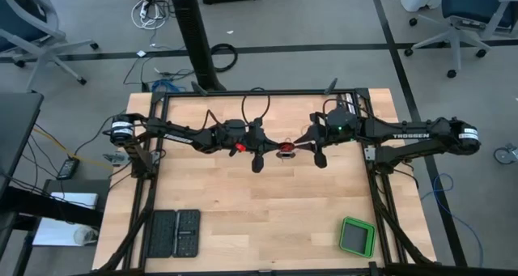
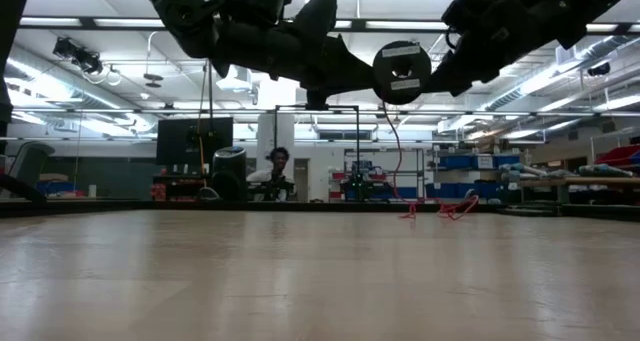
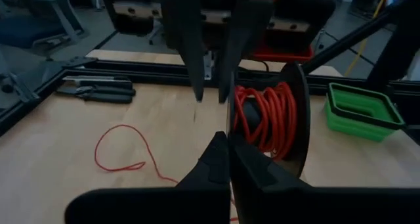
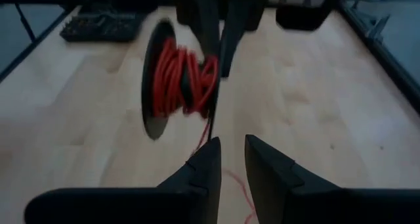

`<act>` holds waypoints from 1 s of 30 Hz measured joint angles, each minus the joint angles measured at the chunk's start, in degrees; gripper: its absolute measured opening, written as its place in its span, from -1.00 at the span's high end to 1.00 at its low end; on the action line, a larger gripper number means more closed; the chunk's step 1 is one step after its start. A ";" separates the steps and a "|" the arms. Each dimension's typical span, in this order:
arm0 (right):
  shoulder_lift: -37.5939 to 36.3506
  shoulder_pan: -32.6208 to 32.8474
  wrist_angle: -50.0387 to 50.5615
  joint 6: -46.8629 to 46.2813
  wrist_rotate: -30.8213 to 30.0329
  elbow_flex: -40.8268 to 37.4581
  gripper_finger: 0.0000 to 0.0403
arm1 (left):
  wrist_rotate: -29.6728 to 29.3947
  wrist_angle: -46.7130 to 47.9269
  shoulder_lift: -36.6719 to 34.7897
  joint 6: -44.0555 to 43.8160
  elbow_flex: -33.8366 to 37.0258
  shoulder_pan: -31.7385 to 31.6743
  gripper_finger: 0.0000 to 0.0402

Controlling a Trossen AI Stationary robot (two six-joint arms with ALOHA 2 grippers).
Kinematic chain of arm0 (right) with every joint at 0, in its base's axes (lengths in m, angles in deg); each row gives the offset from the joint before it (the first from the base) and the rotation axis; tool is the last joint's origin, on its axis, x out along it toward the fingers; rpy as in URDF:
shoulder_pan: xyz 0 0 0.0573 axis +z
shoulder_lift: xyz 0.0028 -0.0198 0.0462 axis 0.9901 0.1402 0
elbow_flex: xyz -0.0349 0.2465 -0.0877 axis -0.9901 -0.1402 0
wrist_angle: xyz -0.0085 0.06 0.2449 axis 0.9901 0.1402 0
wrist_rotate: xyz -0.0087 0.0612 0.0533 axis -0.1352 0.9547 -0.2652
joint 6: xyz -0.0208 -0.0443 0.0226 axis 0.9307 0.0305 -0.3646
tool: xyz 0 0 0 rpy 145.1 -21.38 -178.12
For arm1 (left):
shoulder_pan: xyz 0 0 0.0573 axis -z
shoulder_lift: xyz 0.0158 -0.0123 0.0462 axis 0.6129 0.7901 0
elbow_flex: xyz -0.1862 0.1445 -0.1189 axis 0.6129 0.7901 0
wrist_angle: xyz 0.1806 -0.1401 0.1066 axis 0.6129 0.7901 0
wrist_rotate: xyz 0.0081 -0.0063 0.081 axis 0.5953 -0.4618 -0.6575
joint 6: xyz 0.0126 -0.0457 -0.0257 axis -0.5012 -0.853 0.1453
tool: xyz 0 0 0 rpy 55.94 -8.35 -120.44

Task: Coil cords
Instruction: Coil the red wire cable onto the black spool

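Two grippers met above mid-table: the left gripper (image 3: 226, 159), clenched, apparently pinched the spool (image 3: 298, 119) rim; the right gripper (image 4: 231, 152) stood parted, holding nothing. Most red-orange cord (image 3: 266, 115) sat wound just beyond; a slack loop (image 3: 121, 148) remained below, judged unfinished.

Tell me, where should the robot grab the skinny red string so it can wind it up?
Grab the strand hanging free under the spool, not the loop lying flat on the table. It hangs clear of the wood, so the right gripper could probably come in level and shut one finger on each side.
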 joint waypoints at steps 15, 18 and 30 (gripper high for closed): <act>-0.04 0.30 7.25 -0.50 -1.43 0.13 0.71 | -1.68 0.08 -0.61 1.18 0.00 -0.36 0.99; -0.04 0.34 7.61 -0.50 -1.20 0.13 0.70 | -1.76 -0.06 -0.90 1.17 0.00 -0.66 0.99; -0.04 0.38 1.61 1.11 -2.34 0.13 0.70 | -1.57 0.26 -0.90 1.19 0.00 -1.03 0.99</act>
